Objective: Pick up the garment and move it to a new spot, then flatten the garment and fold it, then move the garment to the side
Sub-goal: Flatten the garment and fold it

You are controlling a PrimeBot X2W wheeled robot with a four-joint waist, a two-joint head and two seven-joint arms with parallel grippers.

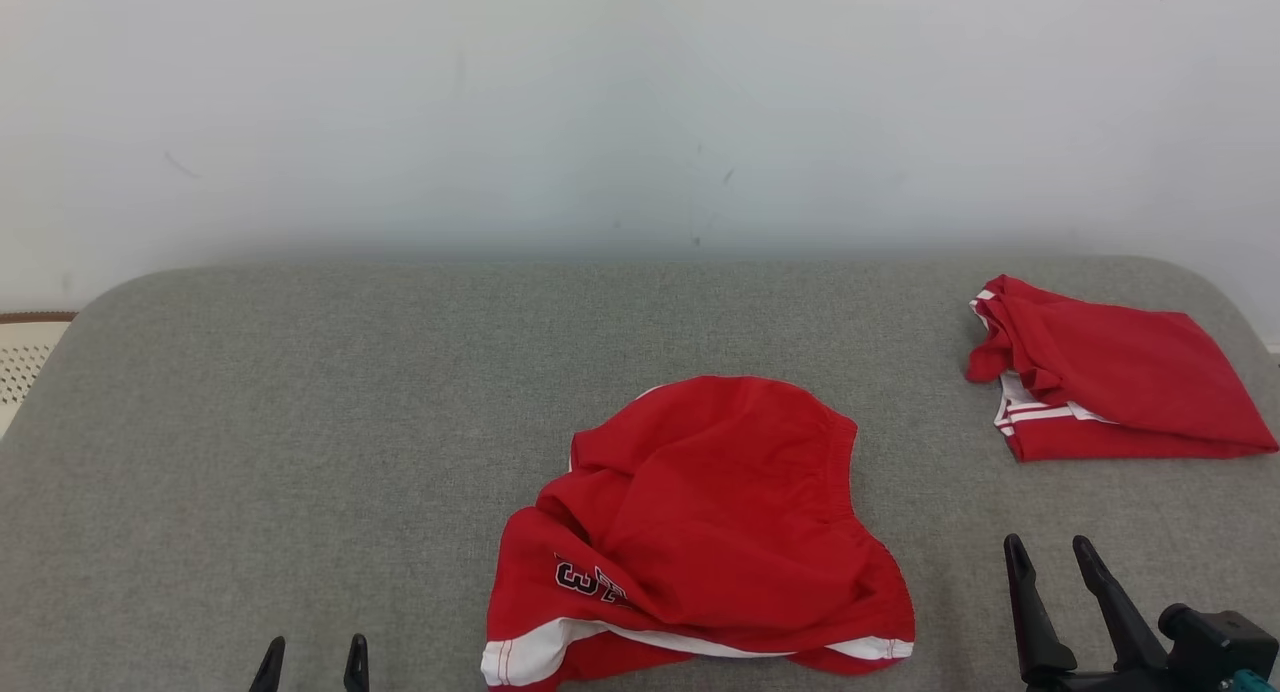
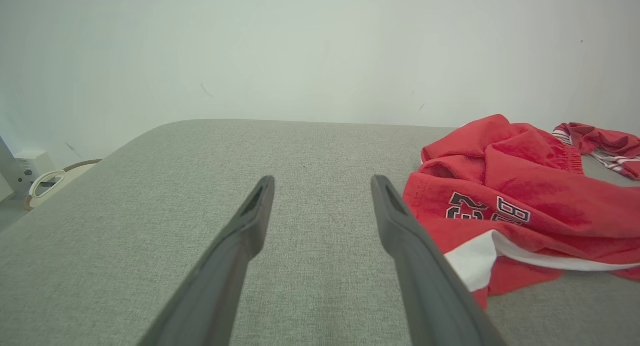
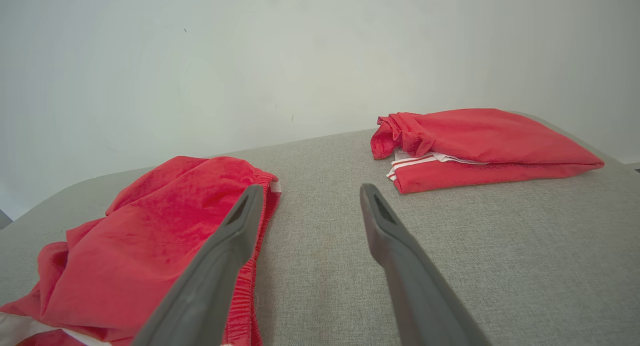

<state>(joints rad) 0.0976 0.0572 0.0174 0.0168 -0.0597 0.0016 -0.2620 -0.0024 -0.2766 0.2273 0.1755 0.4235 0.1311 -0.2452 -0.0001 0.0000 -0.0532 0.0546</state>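
Crumpled red shorts [image 1: 700, 527] with white trim and a dark printed number lie rumpled near the front middle of the grey table [image 1: 300, 392]. They also appear at the right of the left wrist view [image 2: 515, 206] and at the left of the right wrist view [image 3: 150, 241]. My left gripper [image 1: 311, 651] is open at the front left, apart from the shorts, nothing between its fingers [image 2: 250, 221]. My right gripper [image 1: 1050, 553] is open at the front right, just right of the shorts, holding nothing between its fingers [image 3: 385, 226].
A folded red garment with white stripes [image 1: 1110, 372] rests at the table's back right; it shows in the right wrist view [image 3: 480, 146] too. A pale wall [image 1: 640, 102] stands behind the table. A white perforated object [image 1: 25, 357] sits beyond the left edge.
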